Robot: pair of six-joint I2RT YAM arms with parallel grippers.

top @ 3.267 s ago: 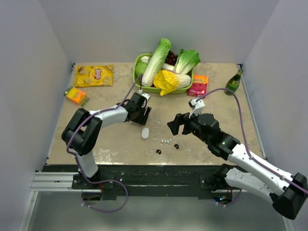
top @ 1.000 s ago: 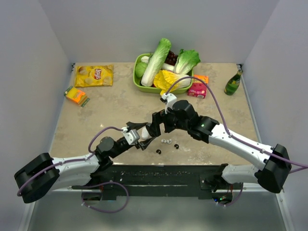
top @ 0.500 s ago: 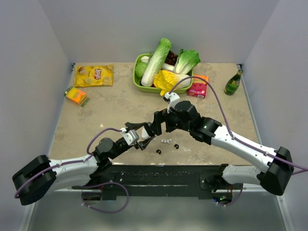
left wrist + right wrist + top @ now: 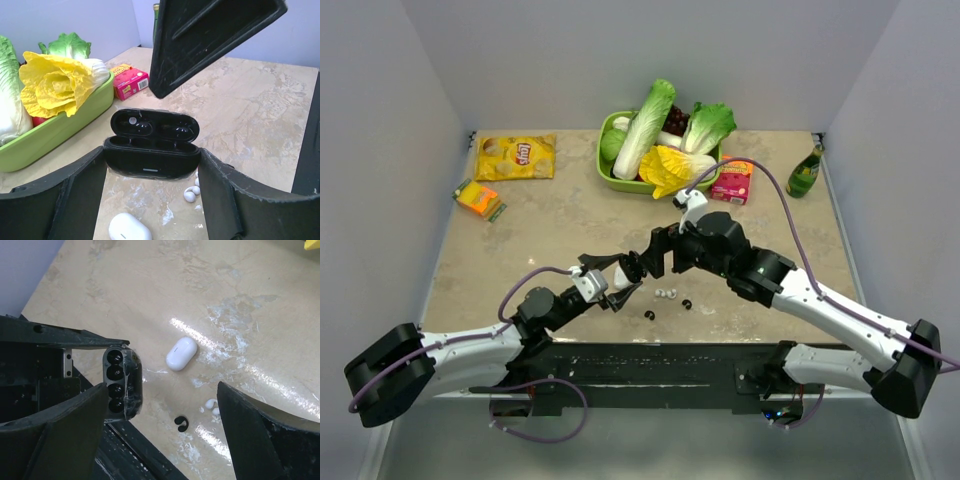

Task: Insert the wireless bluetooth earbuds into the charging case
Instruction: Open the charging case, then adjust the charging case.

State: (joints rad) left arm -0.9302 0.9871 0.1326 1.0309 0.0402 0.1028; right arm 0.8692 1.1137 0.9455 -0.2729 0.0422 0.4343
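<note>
Since approx. 3 s ago both arms have relocated. The L arm has risen and turned its gripper above mid-table, and the R gripper has come across from the right to sit just beside the L gripper. Vs. half a sec ago, the R arm has drawn back a touch toward the right; the L arm looks unchanged to us.

L jaws pinch a black case by its two ends, one finger on each side, holding it clear of the table. Its lid stands open, hinged back, w/ two rounded pockets showing in the L wrist cam. In the R wrist cam we count four dark pockets in a row, lid plus base. We can't tell whether anything sits in them.

R jaws are spread wide w/ nothing btw them. One finger hangs just above the open lid; we can't tell if it touches.

White charging case lies closed on the table, just below and beyond the held black case, untouched by either gripper. Two white earbuds lie together near it, w/ a small black C-shaped piece near those. Top cam shows a second black piece close by.

At the far edge we see a green tray of lettuce, pink box, green bottle, chip bag and orange packet, all well apart from the grippers.
</note>
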